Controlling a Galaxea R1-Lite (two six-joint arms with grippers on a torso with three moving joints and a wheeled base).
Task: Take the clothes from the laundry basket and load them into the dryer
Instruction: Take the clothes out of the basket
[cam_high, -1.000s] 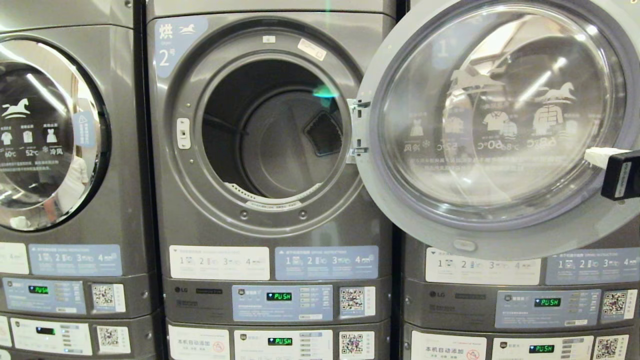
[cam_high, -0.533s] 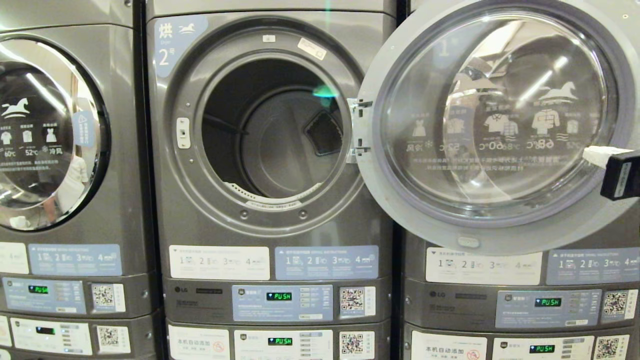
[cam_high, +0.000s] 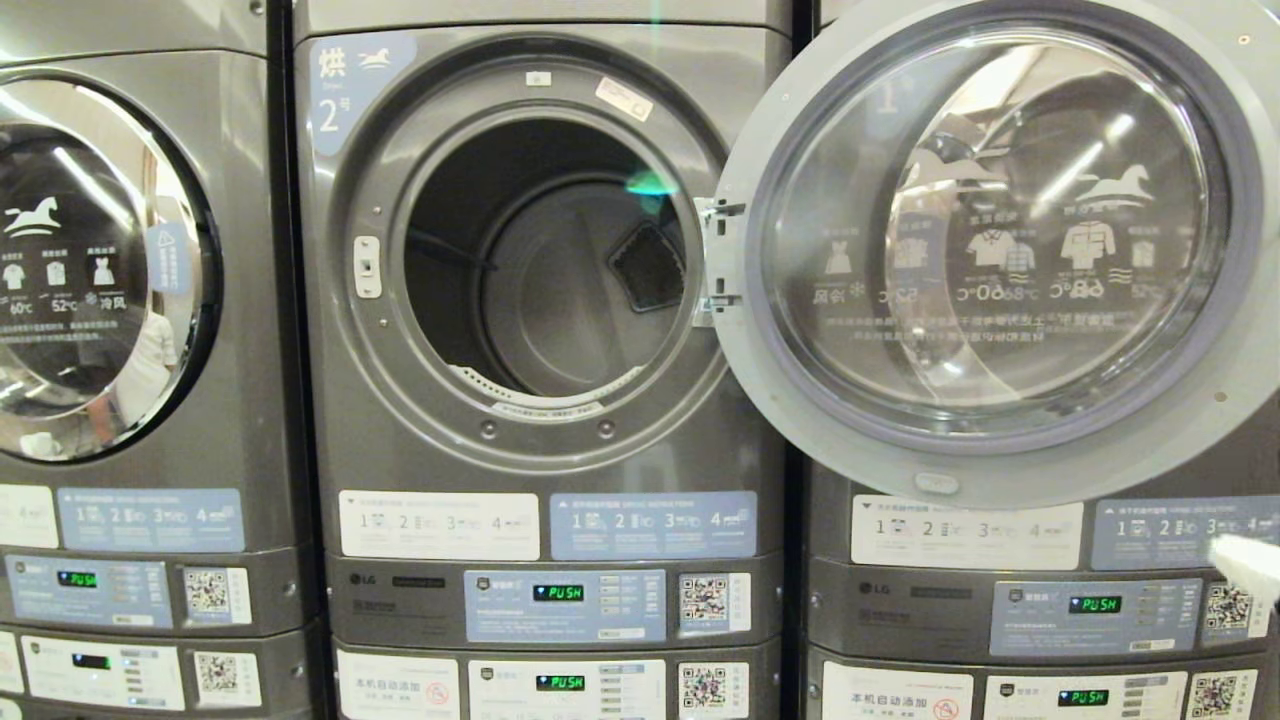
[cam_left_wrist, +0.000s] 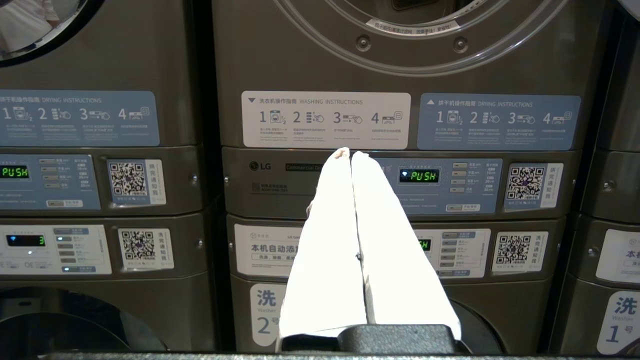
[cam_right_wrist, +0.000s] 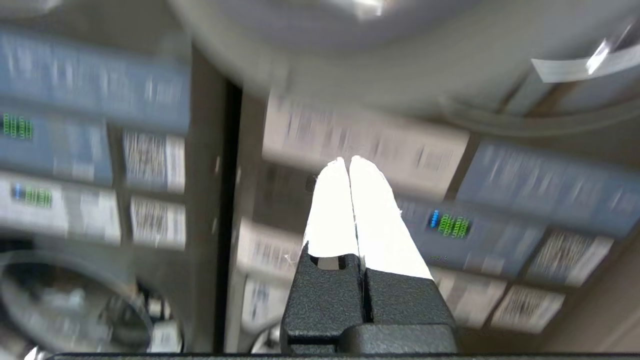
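Dryer (cam_high: 545, 270) hangs open overhead; only wrist views show both closed tools.

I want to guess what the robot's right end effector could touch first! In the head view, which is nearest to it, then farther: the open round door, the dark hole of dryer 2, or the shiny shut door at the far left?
1. Open round door, just above the right end effector, on the right.
2. Dryer 2's dark hole, in the middle.
3. Shiny shut door, far left.

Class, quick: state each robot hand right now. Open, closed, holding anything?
Left hand: closed, holding nothing.
Right hand: closed, holding nothing, low beside the open dryer door.
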